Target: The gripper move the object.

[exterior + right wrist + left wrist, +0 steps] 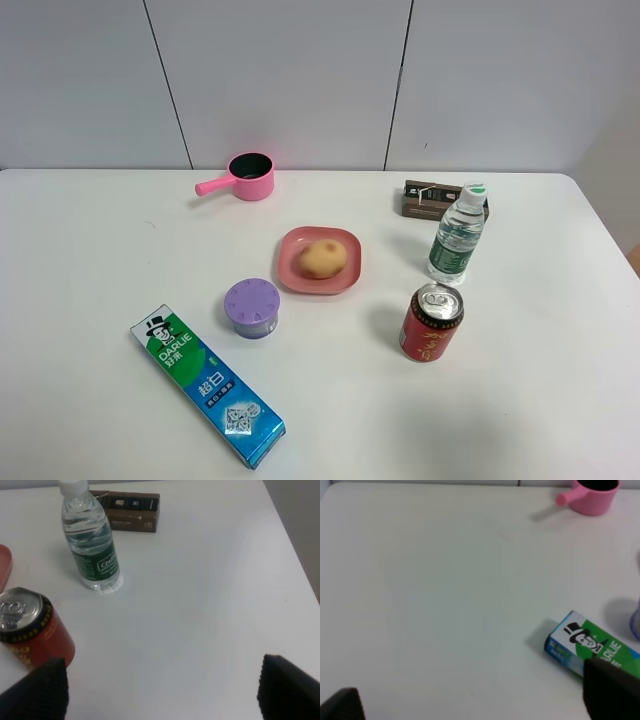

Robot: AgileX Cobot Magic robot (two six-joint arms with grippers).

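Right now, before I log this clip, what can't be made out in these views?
- Left gripper: left wrist view shows only dark finger corners, cut by the frame edge; absent overhead.
- Right gripper: likewise cropped in the right wrist view.
- Potato underside: hidden against the pink plate, overhead.
- Brown box print: too small; water bottle covers one end.
- Purple container contents: lid hides them.

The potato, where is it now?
In the exterior high view the potato lies on the pink plate near the table's middle, right of the purple container.
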